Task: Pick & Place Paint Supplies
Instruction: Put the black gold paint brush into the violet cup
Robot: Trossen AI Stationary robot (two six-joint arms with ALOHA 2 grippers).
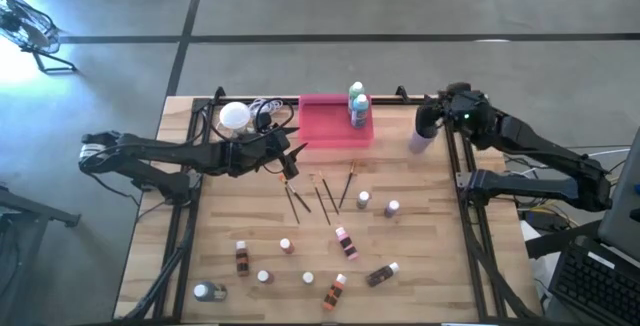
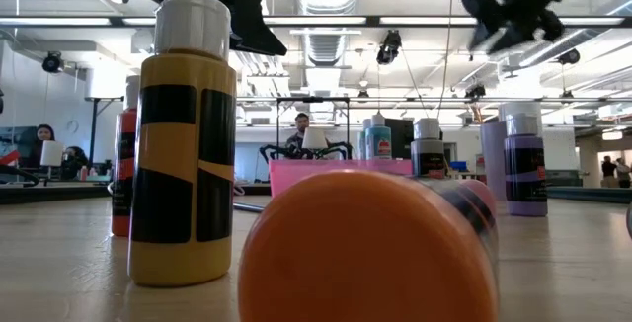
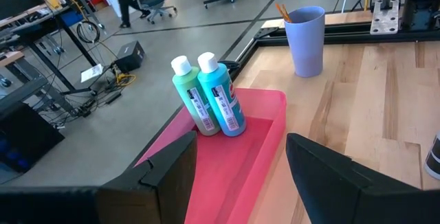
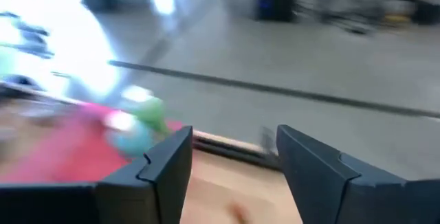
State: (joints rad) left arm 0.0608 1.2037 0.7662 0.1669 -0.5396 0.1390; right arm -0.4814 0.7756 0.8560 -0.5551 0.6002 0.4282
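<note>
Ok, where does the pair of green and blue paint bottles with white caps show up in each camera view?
High view: the green and blue bottles stand at the right end of the pink rectangular tray, upper centre.
Low view: small, centre background, behind the pink tray.
Left wrist view: centre-left, upright in the tray.
Right wrist view: blurred, at left, above the tray.
Shared landmark: the pink tray.

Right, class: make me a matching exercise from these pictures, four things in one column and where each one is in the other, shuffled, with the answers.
Things
1. green bottle
2. lavender cup
3. paintbrushes
4. white globe lamp

Places
A. loose on the bare wood mid-table
B. upright in the pink tray
C. on the wood beside the tray, under the right end effector
D. near the left end effector, by a tangled cord

Pairs: 1-B, 2-C, 3-A, 4-D
</note>
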